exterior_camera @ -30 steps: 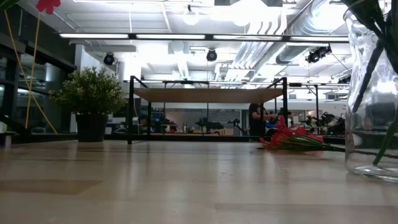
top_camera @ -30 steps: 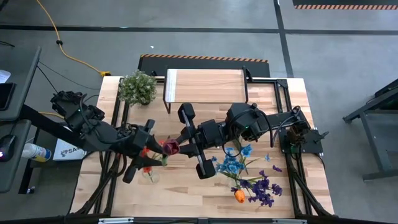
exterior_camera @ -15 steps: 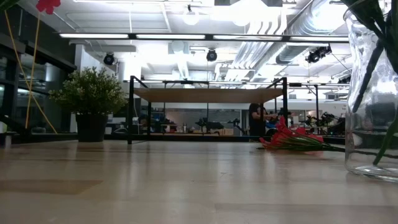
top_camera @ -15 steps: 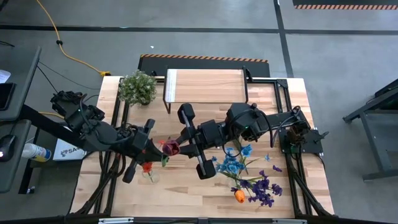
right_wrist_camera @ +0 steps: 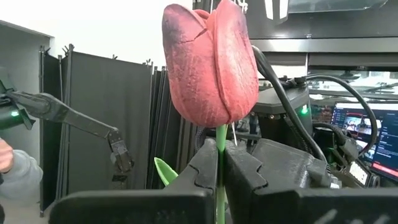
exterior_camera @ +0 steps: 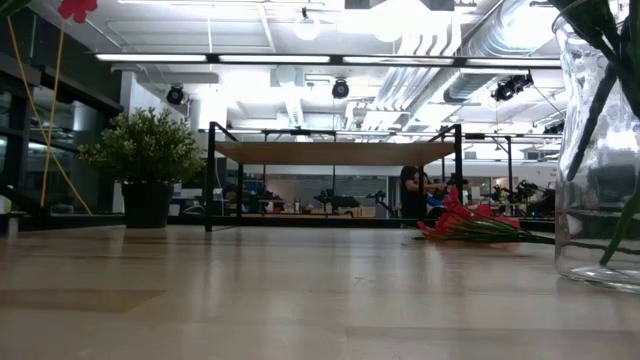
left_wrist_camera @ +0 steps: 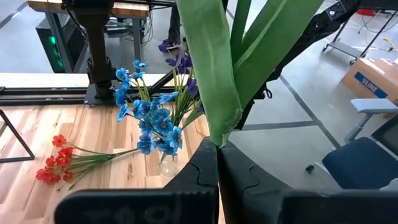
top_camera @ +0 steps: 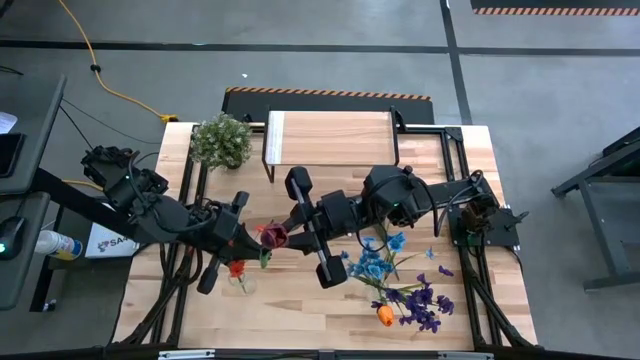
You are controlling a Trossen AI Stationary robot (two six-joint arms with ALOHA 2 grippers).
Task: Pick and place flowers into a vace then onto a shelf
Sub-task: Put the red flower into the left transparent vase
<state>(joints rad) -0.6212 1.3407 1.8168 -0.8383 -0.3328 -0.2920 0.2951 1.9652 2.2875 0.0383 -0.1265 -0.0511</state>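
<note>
Dark red tulip [right_wrist_camera: 211, 62] is clamped by its stem in the right claw [right_wrist_camera: 219, 163] above mid-desk [top_camera: 300, 310]. Left claw [left_wrist_camera: 217, 163] is closed on its green leaves [left_wrist_camera: 214, 62]; the stem below is hidden. Glass vase [exterior_camera: 600, 150] is cut off in the low view.

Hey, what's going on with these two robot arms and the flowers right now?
Both arms meet over the middle of the table, sharing one dark red tulip. The right gripper is shut on its stem just below the bloom, and the left gripper is shut on its green leaves. A glass vase stands below the left arm. Blue and purple flowers and an orange tulip stand in a glass vase on the table; the shelf stands at the far edge.
</note>
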